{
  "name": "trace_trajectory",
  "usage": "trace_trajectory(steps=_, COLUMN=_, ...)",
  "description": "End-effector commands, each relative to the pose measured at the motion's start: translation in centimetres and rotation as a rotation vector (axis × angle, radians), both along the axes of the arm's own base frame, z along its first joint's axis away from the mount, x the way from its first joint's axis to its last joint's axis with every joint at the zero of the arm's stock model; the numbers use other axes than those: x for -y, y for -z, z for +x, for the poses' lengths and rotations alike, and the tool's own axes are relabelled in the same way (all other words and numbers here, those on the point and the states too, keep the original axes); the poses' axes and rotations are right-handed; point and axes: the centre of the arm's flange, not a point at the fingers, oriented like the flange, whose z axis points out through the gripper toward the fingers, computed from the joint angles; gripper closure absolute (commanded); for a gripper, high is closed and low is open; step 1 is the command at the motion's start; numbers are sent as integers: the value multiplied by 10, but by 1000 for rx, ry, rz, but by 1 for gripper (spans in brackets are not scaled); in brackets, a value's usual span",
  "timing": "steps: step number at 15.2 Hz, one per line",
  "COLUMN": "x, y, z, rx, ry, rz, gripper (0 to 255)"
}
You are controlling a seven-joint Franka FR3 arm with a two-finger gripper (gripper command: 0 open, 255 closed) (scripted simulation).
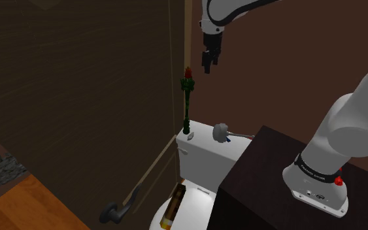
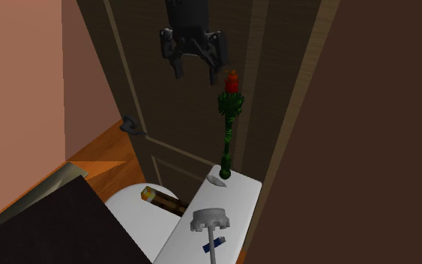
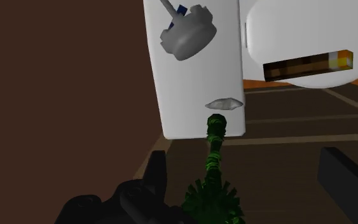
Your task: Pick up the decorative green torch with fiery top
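The green torch (image 1: 187, 98) stands upright at the far end of the white toilet tank lid (image 1: 205, 149), close to the door, and its red flame top (image 2: 231, 81) points up. My black gripper (image 1: 208, 62) hangs open a little above and beside that top, touching nothing. In the second exterior view the gripper (image 2: 196, 73) is just left of the flame. Looking down from the wrist, the torch (image 3: 213, 156) rises between the spread fingers (image 3: 155, 178), nearer one finger than the other; the gripper (image 3: 250, 191) holds nothing.
A grey round-headed tool (image 2: 211, 220) and a small grey flat piece (image 2: 216, 180) also lie on the tank lid. A brown stick with an orange tip (image 1: 173, 208) rests on the toilet lid. The dark door with its handle (image 1: 117, 210) stands behind; the dark stand (image 1: 293, 189) is near.
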Motion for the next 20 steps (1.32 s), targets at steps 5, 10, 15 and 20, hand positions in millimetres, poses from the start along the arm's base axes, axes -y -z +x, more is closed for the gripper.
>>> trace_trajectory(steps=5, x=4, y=16, z=71, rx=33, ry=-48, rz=12, gripper=0)
trace_trajectory(steps=10, x=6, y=29, z=119, rx=54, ry=-80, rz=19, gripper=0)
trace_trajectory(steps=15, x=6, y=55, z=119, rx=54, ry=-80, rz=19, gripper=0)
trace_trajectory(steps=20, x=6, y=64, z=119, rx=54, ry=-80, rz=19, gripper=255)
